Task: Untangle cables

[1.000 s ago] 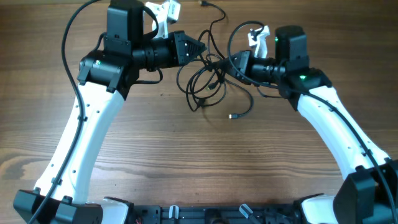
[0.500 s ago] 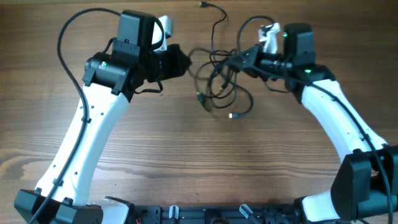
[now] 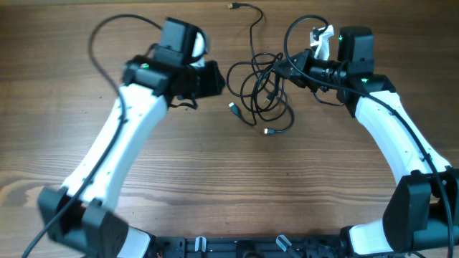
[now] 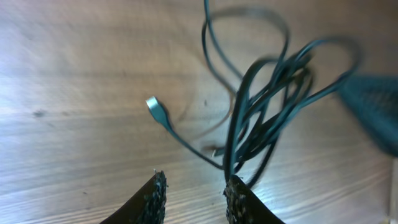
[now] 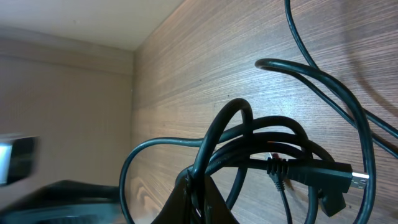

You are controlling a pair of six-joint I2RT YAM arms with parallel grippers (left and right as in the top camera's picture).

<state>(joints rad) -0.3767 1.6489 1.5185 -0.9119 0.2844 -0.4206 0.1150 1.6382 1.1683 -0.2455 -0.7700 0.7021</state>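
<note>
The cables are a bundle of thin black loops with small plugs, lying and hanging at the far middle of the wooden table. My right gripper is shut on a strand at the bundle's right side and holds it up; the right wrist view shows the loops pinched between its fingers. My left gripper is open and empty just left of the bundle. In the left wrist view the fingers are apart, with the cables ahead and a silver plug on the table.
One strand runs to the far edge and ends in a small plug. Another plug lies on the table just in front of the bundle. Thick black wires arc over both arms.
My left gripper has let go of the cables and drawn back to the left. My right gripper has moved to the right and shut on its strand.
</note>
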